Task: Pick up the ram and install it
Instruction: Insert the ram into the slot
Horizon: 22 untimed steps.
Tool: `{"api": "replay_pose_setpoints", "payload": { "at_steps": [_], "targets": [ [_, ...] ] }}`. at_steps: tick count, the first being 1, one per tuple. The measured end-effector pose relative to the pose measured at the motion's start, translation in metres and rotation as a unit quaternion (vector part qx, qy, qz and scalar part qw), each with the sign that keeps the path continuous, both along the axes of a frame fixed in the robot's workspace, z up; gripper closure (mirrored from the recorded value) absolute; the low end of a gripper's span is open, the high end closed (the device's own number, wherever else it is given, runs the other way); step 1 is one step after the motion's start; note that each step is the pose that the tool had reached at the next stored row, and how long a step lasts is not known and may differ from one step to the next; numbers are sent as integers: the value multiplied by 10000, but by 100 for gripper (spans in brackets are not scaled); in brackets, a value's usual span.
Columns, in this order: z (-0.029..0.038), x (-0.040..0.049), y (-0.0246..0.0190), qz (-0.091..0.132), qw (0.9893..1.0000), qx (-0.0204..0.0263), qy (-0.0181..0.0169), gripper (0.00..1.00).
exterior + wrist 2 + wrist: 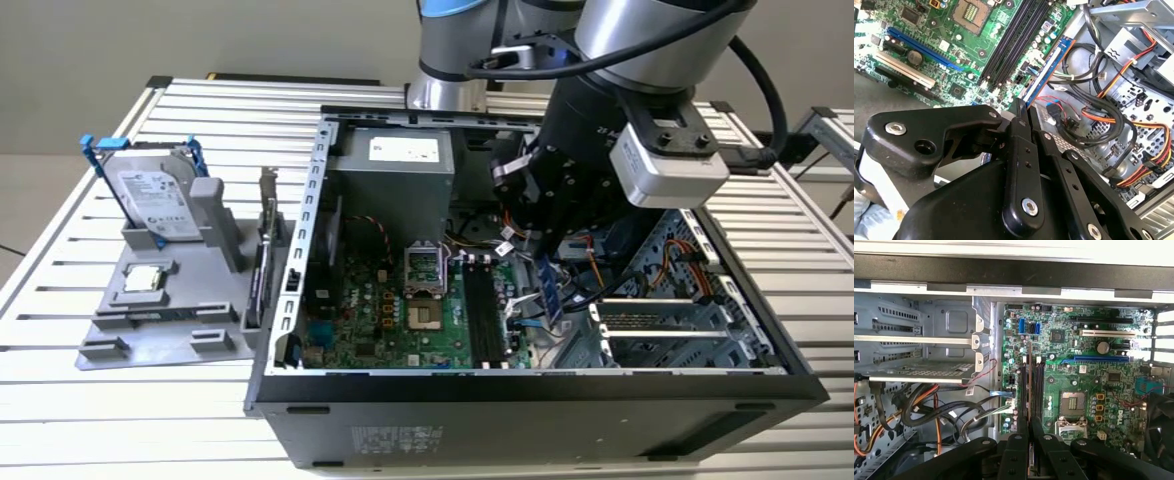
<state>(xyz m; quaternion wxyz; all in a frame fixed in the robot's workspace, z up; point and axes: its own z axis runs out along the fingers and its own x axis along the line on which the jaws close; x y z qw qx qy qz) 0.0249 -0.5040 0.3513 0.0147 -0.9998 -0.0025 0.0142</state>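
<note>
A: Exterior view: gripper (545, 268) pinches the ram (553, 294) low inside the case (534, 385), just to the view's right of the black slots (483, 315).
B: Second wrist view: the ram hangs beside the slots, near loose cables (1091, 135).
A: First wrist view: it's edge-on, parallel to the slots.
B: Risks: any tilt in the pinch could jam 1 end; sideways drift could snag a cable.

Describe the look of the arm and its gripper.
The arm has silver-grey round segments with a blue joint cap, and a black cable loops beside it. A pale grey box-shaped camera sits at the wrist. The gripper is matte black, built of jointed link bars with silver pins and screw heads.
</note>
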Motion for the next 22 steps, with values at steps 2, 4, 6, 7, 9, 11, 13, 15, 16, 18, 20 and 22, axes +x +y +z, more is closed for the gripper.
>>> {"api": "replay_pose_setpoints", "payload": {
  "at_steps": [2,4,6,7,9,11,13,15,16,18,20,22],
  "targets": [
    [-4,0,0,0,10000,0,-1,100],
    [-10,0,0,0,10000,0,-1,100],
    [-16,0,0,0,10000,0,-2,100],
    [-19,0,0,0,10000,0,-2,100],
    [-26,0,0,0,10000,0,-3,100],
    [-33,0,0,0,10000,0,-4,100],
    [-40,0,0,0,10000,0,-5,100],
    [-48,0,0,0,10000,0,-7,100],
    [-51,0,0,0,10000,0,-8,100],
    [-59,0,0,0,10000,-1,-9,100],
    [-68,0,0,0,10000,0,-12,100],
    [-76,0,0,0,10000,0,-14,100]
  ]
}}
